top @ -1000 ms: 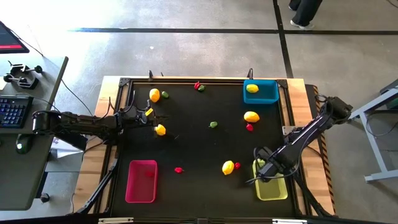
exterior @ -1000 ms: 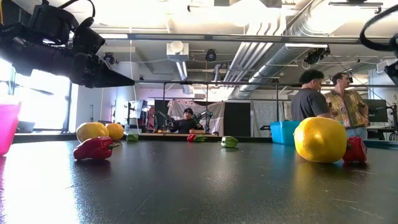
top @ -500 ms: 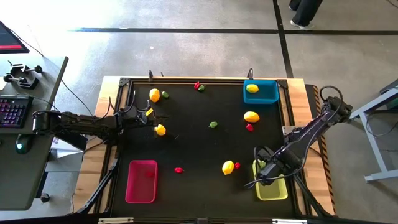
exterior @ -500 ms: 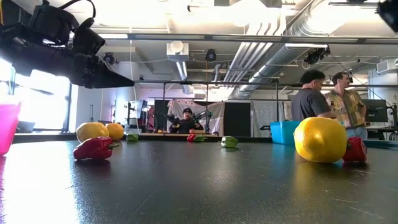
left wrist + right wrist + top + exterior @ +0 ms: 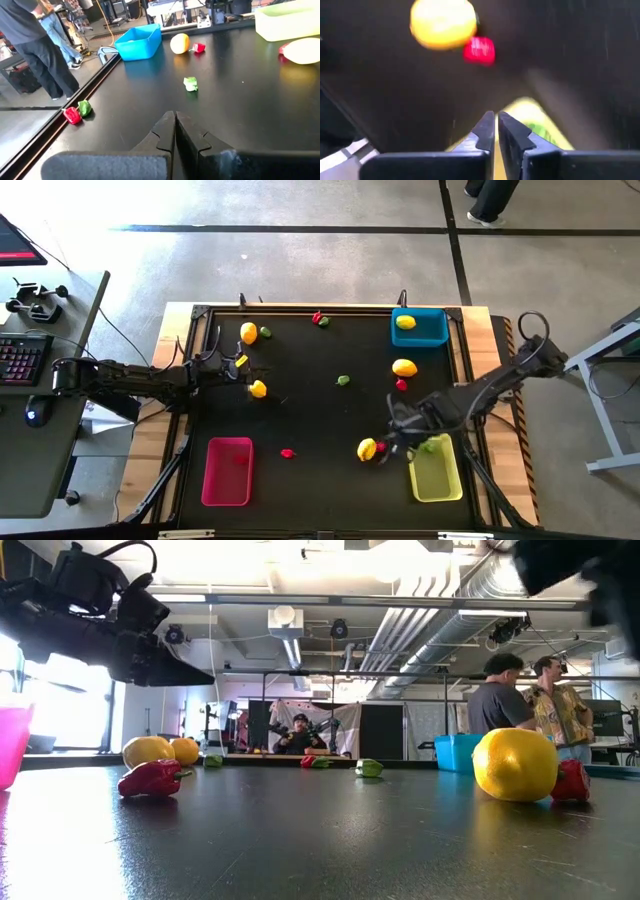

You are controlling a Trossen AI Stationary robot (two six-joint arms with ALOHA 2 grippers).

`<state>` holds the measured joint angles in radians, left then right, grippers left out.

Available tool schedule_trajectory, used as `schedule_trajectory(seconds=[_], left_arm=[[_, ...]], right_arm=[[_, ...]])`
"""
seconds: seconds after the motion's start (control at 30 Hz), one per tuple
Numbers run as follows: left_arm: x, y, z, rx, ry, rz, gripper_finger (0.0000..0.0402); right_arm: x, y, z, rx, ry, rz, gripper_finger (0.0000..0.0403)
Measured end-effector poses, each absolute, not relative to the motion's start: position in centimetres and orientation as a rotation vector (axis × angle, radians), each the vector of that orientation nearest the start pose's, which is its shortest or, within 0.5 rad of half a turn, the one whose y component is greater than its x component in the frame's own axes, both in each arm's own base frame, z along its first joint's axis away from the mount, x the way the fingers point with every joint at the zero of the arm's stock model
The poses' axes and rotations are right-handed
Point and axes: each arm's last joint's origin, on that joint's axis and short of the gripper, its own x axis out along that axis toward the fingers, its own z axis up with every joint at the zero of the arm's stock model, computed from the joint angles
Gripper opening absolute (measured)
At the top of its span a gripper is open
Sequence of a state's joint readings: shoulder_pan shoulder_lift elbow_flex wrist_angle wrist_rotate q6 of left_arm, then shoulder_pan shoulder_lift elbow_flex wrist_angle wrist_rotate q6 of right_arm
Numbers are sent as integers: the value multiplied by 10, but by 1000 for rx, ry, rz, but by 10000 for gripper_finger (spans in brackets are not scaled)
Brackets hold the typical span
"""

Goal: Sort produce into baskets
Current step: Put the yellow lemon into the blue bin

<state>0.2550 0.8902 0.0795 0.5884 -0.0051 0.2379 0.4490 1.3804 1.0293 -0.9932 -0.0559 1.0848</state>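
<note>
Low view: black table, workshop behind.

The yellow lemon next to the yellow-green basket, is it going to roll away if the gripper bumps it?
Probably. The lemon is a rounded oval resting on the table, so a nudge could roll it. Its smooth, glossy-looking skin may slip between narrow fingers. The red piece beside it might block rolling that way.

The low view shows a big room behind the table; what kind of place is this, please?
Probably a robotics lab or workshop: bare ceiling ducts run overhead, another robot rig stands at the back, and two people stand by. A desk with a keyboard sits beside the table.
</note>
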Motion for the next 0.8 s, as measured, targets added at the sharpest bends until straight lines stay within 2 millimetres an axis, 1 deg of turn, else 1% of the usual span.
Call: schedule_trajectory(seconds=[0.1, 0.2, 0.3, 0.43, 0.53, 0.67, 0.8], left_arm=[[155, 40, 151, 209, 249, 202, 0], [156, 39, 151, 219, 248, 188, 0], [155, 39, 151, 223, 248, 187, 0], [156, 39, 151, 222, 248, 187, 0], [159, 40, 155, 217, 278, 183, 0], [165, 42, 163, 219, 370, 157, 0], [173, 42, 181, 190, 441, 79, 0]], right_arm=[[232, 90, 227, 582, 1297, -224, 16], [246, 74, 217, 494, 1173, -114, 8], [260, 57, 212, 346, 990, -52, 2], [275, 33, 209, 199, 759, 10, 1], [280, 17, 206, 120, 615, 52, 0], [279, -2, 200, 31, 501, 48, 0], [280, -16, 199, -67, 403, 57, 0]])
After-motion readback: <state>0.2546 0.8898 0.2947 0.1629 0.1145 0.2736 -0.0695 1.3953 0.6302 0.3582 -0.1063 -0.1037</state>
